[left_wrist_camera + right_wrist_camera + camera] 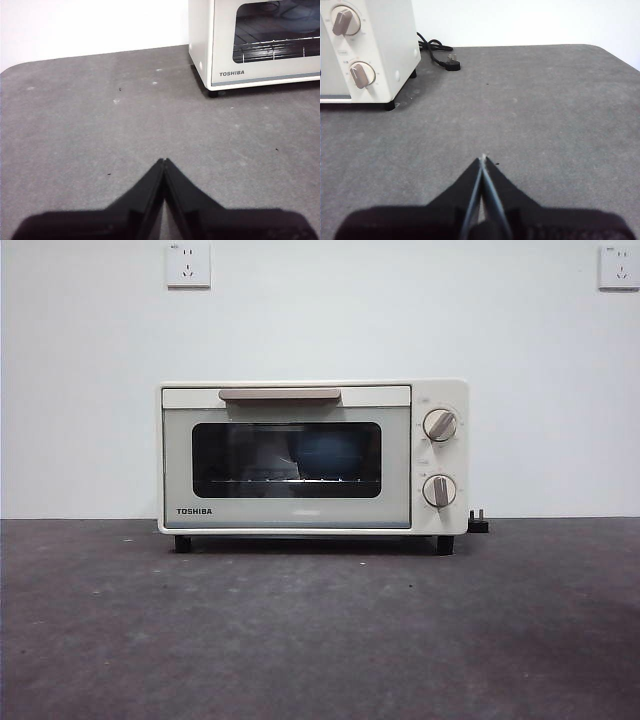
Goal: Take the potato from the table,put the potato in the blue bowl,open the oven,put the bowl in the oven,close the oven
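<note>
The cream-white oven (pixel 312 458) stands on the dark grey table (pixel 320 640) with its door shut and the beige handle (pixel 279 394) up at the top. Through the dark window a blue bowl (pixel 330 454) rests on the wire rack; it also appears in the left wrist view as a bluish bowl (pixel 300 12) behind the glass. The potato is hidden. My left gripper (pixel 164 161) hovers over bare table in front of the oven's left corner, jaws shut on nothing. My right gripper (pixel 484 159) hangs over the table off the oven's knob side, also shut and holding nothing.
A black power cord and plug (pixel 451 64) lie on the table behind the oven's right side, also seen as the plug (pixel 478 523) in the front view. Two knobs (pixel 439 425) sit on the oven's right panel. A white wall stands behind the table.
</note>
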